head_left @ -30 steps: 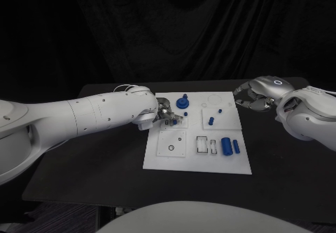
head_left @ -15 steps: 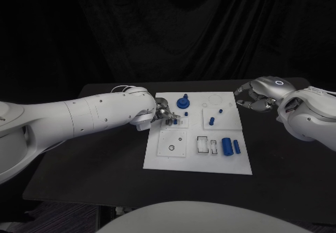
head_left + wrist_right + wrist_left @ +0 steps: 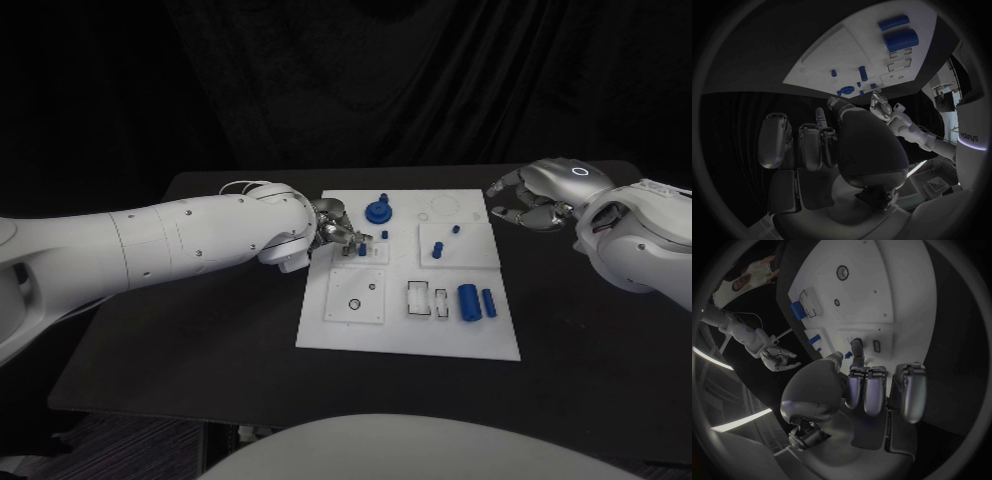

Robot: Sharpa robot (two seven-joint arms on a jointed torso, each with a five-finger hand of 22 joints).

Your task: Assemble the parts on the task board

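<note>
The white task board lies in the middle of the black table. My left hand hovers over the board's left edge, above a square plate. In the left wrist view, a small blue part sits at the tip of an outstretched finger beside the thumb, and the other fingers are curled. A blue knob stands at the board's far side. Two blue cylinders lie near the right edge. My right hand hangs off the board's far right corner, fingers curled on nothing.
Small blue pegs stand in the upper right plate. A lower left plate has round holes, and rectangular slots lie beside the cylinders. Black table surrounds the board on all sides.
My left hand has turned and drawn slightly back toward the board's left edge; the blue bits seen below its fingers earlier are still in view there. The right hand has barely moved.
</note>
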